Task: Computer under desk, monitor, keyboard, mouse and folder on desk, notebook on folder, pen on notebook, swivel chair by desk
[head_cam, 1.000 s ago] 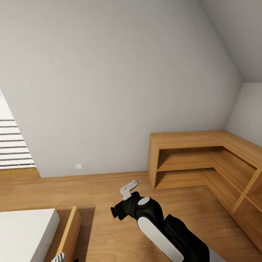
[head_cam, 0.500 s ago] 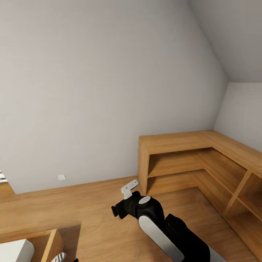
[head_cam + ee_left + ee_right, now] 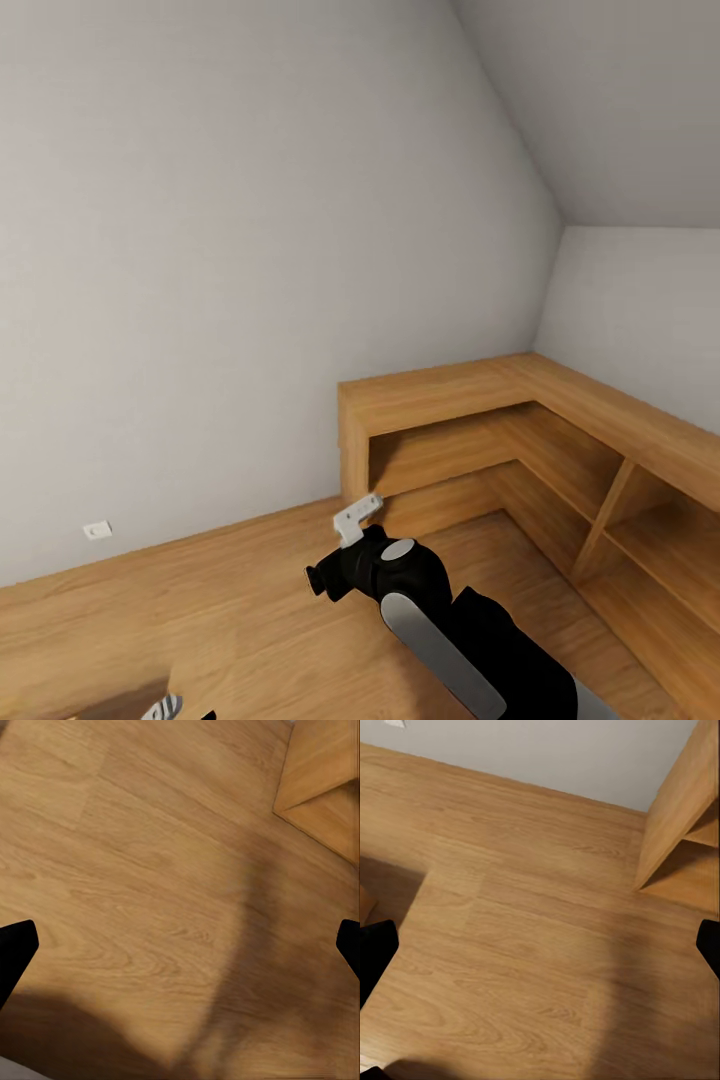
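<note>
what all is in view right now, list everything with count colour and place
wooden shelf unit: one, light brown, L-shaped, in the corner where the two walls meet
walls: two, grey, meeting behind the shelf unit
wall socket: one, white, low on the wall near the floor
floor: one, light wood planks
right arm: one, black and white, low in the head view
right gripper: one, dark fingers wide apart, over the floor
left gripper: one, dark fingers wide apart, over the floor

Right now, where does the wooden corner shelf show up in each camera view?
Head view: the wooden corner shelf stands against the grey wall, on the right side of the picture.
Left wrist view: one wooden corner, likely its end, beyond the floorboards.
Right wrist view: its end panel and open shelves, where floor meets wall.
Shared landmark: the wood floor.
</note>
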`<state>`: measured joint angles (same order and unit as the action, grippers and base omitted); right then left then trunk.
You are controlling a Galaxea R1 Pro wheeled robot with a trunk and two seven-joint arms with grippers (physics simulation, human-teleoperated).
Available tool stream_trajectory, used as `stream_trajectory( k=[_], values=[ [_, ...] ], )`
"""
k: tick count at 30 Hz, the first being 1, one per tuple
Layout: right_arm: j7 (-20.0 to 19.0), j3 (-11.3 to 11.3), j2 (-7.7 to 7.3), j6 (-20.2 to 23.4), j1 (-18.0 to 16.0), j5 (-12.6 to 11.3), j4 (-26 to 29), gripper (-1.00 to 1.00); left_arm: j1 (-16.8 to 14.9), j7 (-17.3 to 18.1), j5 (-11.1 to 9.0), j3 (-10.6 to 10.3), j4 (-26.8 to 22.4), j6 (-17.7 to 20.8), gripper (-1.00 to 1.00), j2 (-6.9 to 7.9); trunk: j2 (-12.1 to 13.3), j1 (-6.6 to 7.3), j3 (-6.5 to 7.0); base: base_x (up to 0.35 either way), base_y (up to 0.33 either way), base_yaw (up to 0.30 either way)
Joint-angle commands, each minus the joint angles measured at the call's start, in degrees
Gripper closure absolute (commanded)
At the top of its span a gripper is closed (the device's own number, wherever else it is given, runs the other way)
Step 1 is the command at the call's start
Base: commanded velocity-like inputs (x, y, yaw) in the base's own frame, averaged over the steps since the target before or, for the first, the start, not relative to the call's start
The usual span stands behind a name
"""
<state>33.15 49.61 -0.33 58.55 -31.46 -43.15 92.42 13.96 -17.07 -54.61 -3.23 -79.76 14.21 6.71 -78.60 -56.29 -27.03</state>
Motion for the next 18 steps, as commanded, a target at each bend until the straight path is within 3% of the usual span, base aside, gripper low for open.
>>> stream_trajectory(
  k=[1,8,18],
  values=[
    [0.60,0.11,-0.02,0.07,-0.09,-0.53,0.04,-1.00,0.02,-0.42,-0.50,-0.07,-0.14,0.06,-1.00,0.05,-0.04,-0.01,-0.05,0.037,0.000,-0.294],
    [0.60,0.07,-0.02,0.07,-0.09,-0.52,0.04,-1.00,0.02,-0.31,-0.53,-0.02,0.26,0.07,-1.00,0.03,-0.04,-0.01,-0.05,0.074,0.047,-0.295],
    [0.97,-0.06,-0.73,-0.04,-0.09,-0.33,0.04,-1.00,-0.10,-0.21,-0.50,-0.13,2.59,-0.05,-1.00,-0.24,-0.04,-0.01,-0.05,0.239,0.175,-0.297]
  ],
)
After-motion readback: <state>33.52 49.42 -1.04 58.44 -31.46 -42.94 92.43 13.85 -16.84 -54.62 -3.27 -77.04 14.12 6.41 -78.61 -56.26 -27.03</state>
